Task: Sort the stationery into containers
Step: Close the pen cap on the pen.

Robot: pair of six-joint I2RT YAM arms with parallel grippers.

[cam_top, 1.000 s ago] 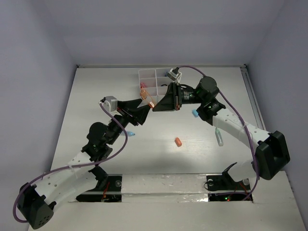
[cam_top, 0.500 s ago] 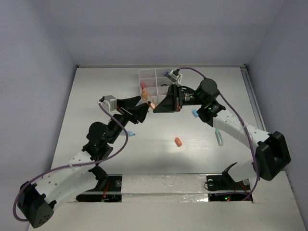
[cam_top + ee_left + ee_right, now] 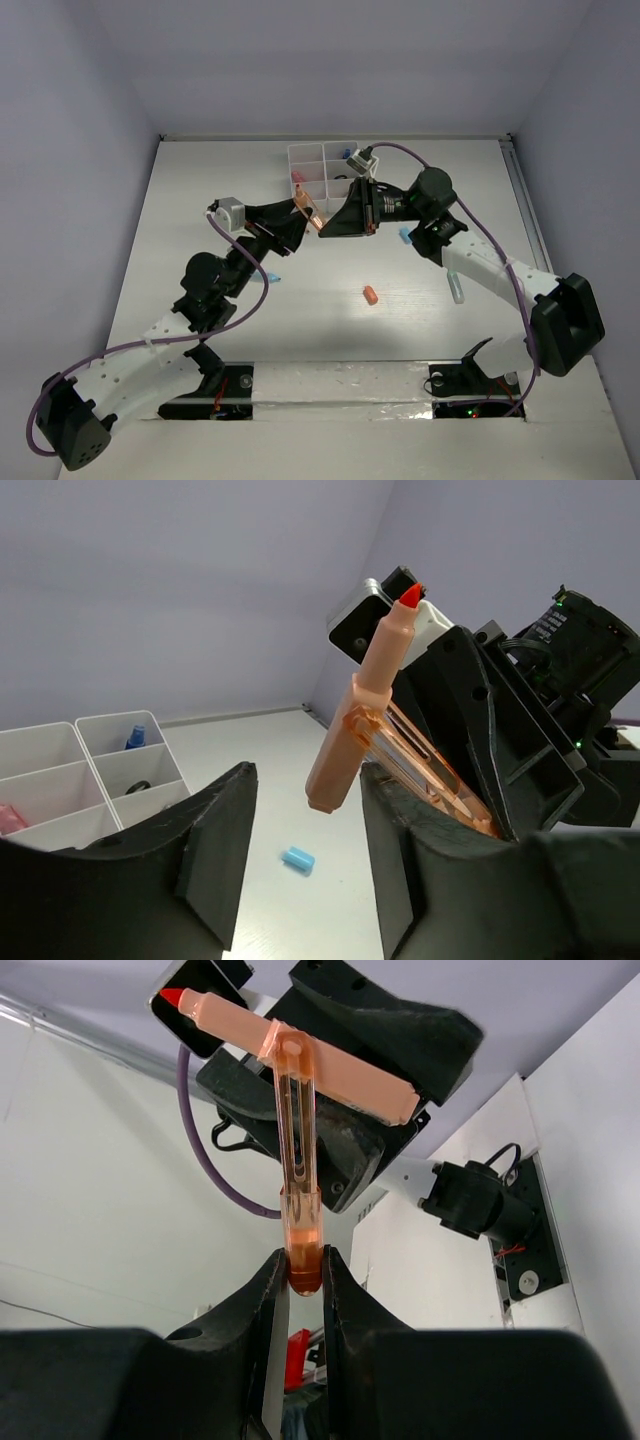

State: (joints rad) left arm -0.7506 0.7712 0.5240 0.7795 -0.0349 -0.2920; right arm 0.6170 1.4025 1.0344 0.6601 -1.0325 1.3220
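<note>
An orange marker (image 3: 360,715) with a red tip hangs in the air between my two grippers, clipped to its clear orange cap (image 3: 300,1230). My right gripper (image 3: 300,1275) is shut on the closed end of that cap. My left gripper (image 3: 305,850) straddles the marker's blunt end. Its right finger lies close against the barrel, with a gap on the left side. In the top view the marker (image 3: 308,208) sits just in front of the white six-compartment organiser (image 3: 300,152). The box holds a pink item (image 3: 297,178), a blue-capped bottle (image 3: 133,738) and a black scissor loop (image 3: 140,786).
On the table lie an orange bit (image 3: 371,296), a small blue piece (image 3: 272,277) near the left arm, a blue piece (image 3: 405,237) under the right arm and a pale-blue marker (image 3: 457,290). Both arms meet close to the organiser's near side.
My left jaws have narrowed around the marker's barrel. The marker and both grippers hardly moved. The right grip on the cap is unchanged.
</note>
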